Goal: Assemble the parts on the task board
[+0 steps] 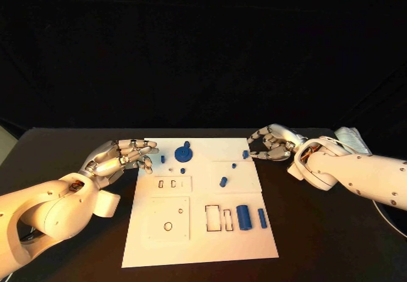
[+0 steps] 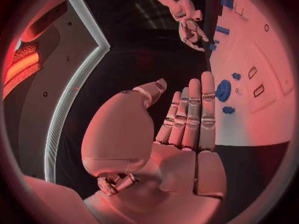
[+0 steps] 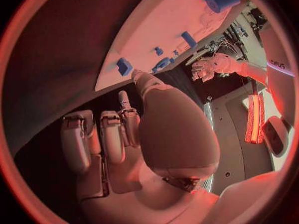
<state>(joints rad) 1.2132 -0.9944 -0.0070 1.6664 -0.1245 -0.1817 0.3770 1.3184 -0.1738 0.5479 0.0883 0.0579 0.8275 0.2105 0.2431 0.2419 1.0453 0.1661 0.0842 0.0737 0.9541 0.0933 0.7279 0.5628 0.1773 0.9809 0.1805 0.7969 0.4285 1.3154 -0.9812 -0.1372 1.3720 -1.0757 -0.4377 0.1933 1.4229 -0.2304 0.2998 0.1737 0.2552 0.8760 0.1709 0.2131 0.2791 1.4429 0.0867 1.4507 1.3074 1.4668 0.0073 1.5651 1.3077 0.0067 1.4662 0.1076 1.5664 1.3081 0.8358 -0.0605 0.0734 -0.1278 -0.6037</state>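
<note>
The white task board (image 1: 222, 242) lies in the middle of the table. A blue round gear piece (image 1: 184, 154) stands near its far left part, with small blue pieces beside it. A short blue peg (image 1: 246, 154) stands at the far right edge. A thick blue cylinder (image 1: 244, 217) and a thinner one (image 1: 262, 218) lie lower right. My left hand (image 1: 123, 157) hovers at the board's left edge, fingers stretched out (image 2: 190, 117), holding nothing. My right hand (image 1: 273, 144) sits by the far right corner with fingers curled in, its thumb (image 3: 142, 79) close to the blue peg (image 3: 124, 65), not gripping it.
The board (image 2: 264, 122) carries rectangular slots (image 1: 219, 218) and a raised square plate (image 1: 170, 217) with a small oval hole. Black tabletop (image 1: 322, 235) surrounds the board on both sides. A white cable runs along the right arm (image 1: 364, 173).
</note>
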